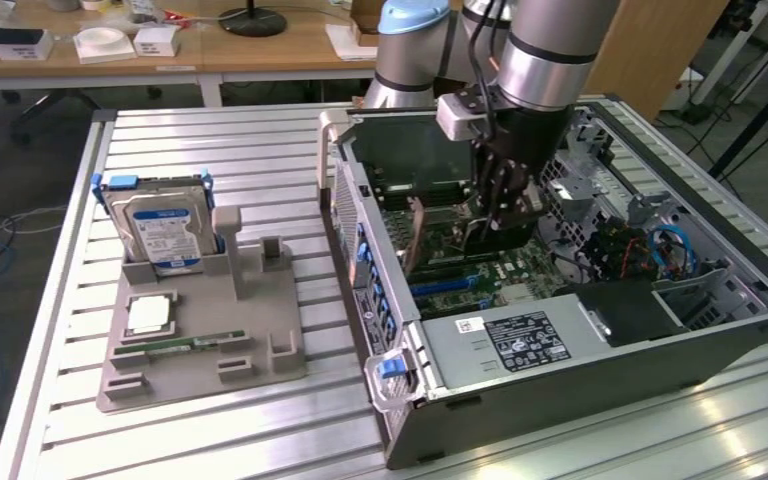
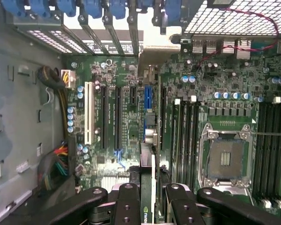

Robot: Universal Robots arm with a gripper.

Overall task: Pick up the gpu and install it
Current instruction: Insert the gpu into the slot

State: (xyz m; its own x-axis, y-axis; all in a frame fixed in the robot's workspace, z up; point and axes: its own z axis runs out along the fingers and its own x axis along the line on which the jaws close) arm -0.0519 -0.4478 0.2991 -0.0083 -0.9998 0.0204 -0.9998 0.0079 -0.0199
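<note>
Gripper point(image 2: 152, 197) fingers point(image 2: 127, 201) clamped on the gpu point(image 2: 149, 140), edge-down over the motherboard's blue slot point(image 2: 147, 101).

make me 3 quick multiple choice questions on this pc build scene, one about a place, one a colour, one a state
1. Where is the gpu?
A. on the grey holder beside the case
B. in the gripper, over the motherboard inside the case
C. on the wooden desk

2. What colour is the label on the hard drive?
A. red
B. yellow
C. blue

3. How is the computer case?
A. side open, the inside exposed
B. closed with a panel
C. standing upright

Answers:
1 B: the wrist view shows the card edge between the fingers, above the slots.
2 C: its label is blue and white in the exterior view.
3 A: the case lies on the table with board and cables visible.
</note>
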